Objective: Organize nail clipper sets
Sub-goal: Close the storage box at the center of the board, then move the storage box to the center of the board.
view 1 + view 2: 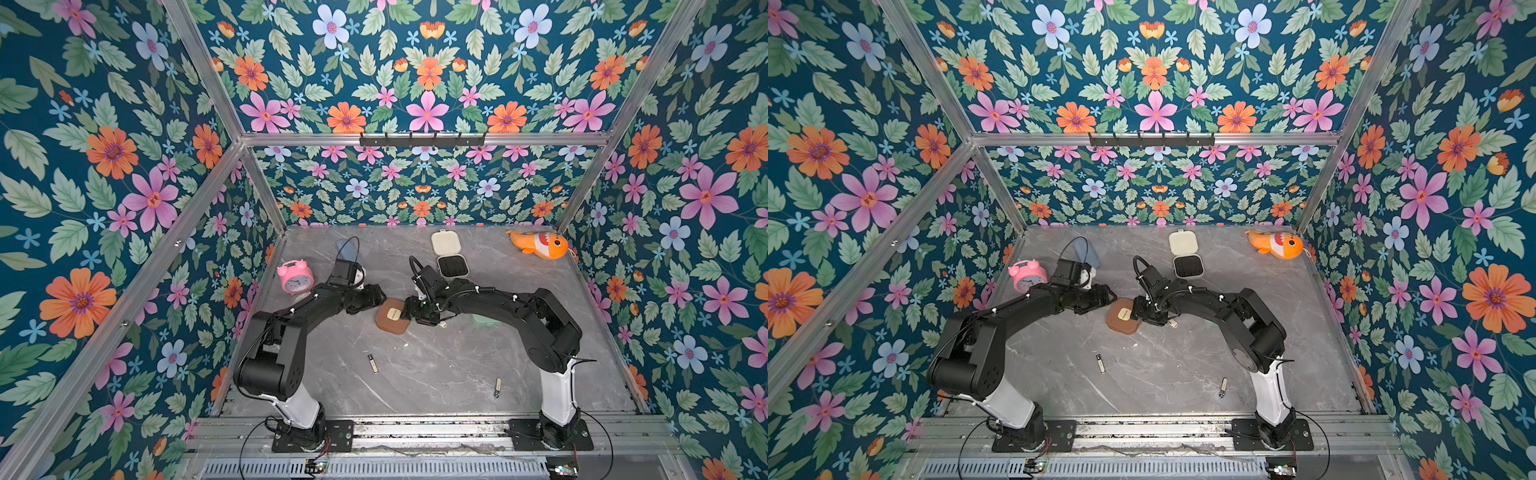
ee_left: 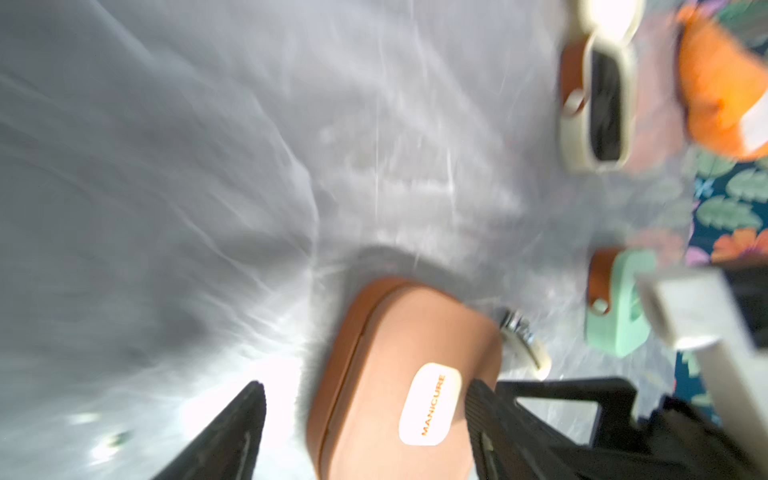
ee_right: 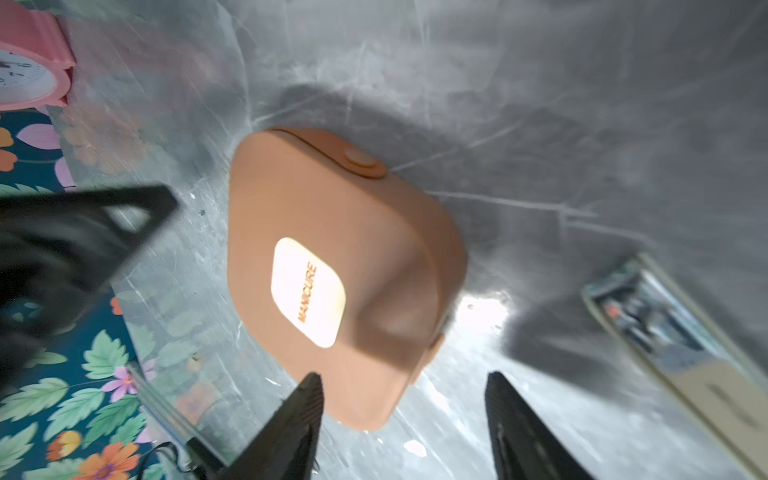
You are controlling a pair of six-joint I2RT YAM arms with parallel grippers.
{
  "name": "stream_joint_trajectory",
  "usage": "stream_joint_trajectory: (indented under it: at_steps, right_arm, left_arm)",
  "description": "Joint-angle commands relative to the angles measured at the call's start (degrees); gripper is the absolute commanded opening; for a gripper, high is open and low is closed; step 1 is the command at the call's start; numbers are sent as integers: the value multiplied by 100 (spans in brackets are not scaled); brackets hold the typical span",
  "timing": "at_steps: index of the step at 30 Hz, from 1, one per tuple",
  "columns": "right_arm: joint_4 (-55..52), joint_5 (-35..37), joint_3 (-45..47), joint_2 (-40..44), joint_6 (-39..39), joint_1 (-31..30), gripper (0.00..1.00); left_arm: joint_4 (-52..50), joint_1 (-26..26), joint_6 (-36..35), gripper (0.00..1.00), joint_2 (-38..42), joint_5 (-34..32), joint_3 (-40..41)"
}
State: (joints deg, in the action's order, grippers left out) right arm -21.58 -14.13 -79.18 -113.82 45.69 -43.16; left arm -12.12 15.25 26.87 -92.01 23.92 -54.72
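The brown case (image 1: 392, 318) lies closed on the table's middle, its "MANICURE" label up. My left gripper (image 2: 365, 415) is open and straddles the case's left edge, with a gap beside one finger. My right gripper (image 3: 405, 384) is open at the case's right corner, gripping nothing. The cream case (image 1: 452, 266) lies open at the back, black insert showing. The mint green case (image 2: 619, 307) sits under the right arm, mostly hidden in both top views. One slim clipper (image 1: 372, 363) lies in front, another (image 1: 497, 387) at front right, and a beige one (image 2: 523, 340) beside the brown case.
A pink alarm clock (image 1: 295, 277) stands at the left wall behind the left arm. A blue pouch (image 1: 348, 248) lies at the back left. An orange fish plush (image 1: 538, 244) rests in the back right corner. Flowered walls close in three sides.
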Motion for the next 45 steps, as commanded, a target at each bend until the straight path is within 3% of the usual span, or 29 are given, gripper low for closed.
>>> stream_joint_trajectory:
  at_steps: [1,8,19,26,31,34,37,45]
  right_arm:
    - [-722,522,-97,87,-795,-162,69]
    - [-2160,1702,-853,-430,-1578,-764,70]
    - [-2482,1982,-2316,-1428,-1787,-787,66]
    - [-2706,1747,-4298,-2579,-2119,-550,62]
    - [-3000,1139,-5987,-3428,-2284,-475,62]
    - [-3189,989,-6606,-3569,-2297,-433,63]
    - [-3041,1017,-6292,-3149,-2310,-314,65]
    - [-2526,1402,-4079,-1437,-2214,567,63]
  left_arm:
    - [-316,-97,7,79,346,-300,-134]
    - [-160,-171,161,80,1288,-536,181]
    - [-111,-375,458,81,2369,-736,1120]
    - [225,-610,846,79,2646,-424,1874]
    - [685,-628,1118,78,2563,-75,2332]
    - [991,-636,1256,77,2491,74,2545]
    - [1298,-610,1379,77,2367,262,2692]
    - [1567,-178,1459,76,1964,200,2563]
